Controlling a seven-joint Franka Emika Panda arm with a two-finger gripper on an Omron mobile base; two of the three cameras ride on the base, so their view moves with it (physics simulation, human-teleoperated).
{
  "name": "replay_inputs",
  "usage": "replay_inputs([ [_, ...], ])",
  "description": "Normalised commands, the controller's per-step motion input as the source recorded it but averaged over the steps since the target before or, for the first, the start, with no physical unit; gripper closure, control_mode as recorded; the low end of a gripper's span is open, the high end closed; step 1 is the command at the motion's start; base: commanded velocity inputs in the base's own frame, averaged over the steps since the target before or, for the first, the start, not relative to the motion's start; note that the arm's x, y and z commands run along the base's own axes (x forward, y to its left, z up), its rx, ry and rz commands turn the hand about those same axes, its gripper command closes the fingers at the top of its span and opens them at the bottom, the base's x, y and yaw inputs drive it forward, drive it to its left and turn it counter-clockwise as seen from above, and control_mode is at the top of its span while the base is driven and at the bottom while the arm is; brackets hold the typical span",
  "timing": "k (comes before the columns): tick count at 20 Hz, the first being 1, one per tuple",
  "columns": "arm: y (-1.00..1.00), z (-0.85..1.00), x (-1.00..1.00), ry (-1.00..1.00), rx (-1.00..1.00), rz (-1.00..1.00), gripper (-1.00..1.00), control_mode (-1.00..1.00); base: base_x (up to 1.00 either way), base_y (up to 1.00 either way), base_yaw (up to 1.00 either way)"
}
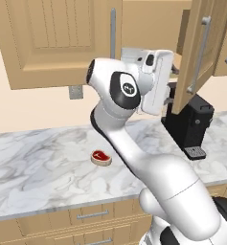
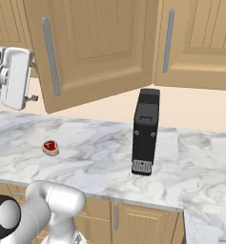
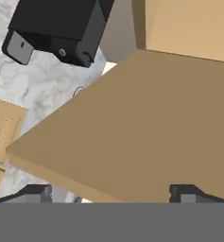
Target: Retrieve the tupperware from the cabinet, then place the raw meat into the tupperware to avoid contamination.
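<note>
The tool gapes wide and empty, raised beside the open cabinet door, above the counter.

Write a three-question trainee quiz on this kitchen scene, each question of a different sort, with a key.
1. True or false: the raw meat lies on the marble counter.
2. The cabinet door beside the arm stands: A shut, B swung open.
3. Fill in: the tall black thing on the counter is a coffee ____.

Key: 1 true. 2 B. 3 machine.
</note>
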Motion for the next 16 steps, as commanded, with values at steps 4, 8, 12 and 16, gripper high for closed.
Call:
replay_inputs([
  [4,-0.37,0.00,-0.03,0.06,-0.06,-0.08,-1.00,-1.00,0.00,0.00,0.00],
  [8,-0.60,-0.08,0.24,0.07,-0.01,-0.01,-1.00,-1.00,0.00,0.00,0.00],
  [12,-0.74,-0.16,0.23,0.04,0.00,0.00,-1.00,-1.00,0.00,0.00,0.00],
  [16,-0.82,-0.10,0.08,0.03,0.04,0.01,-1.00,-1.00,0.00,0.00,0.00],
])
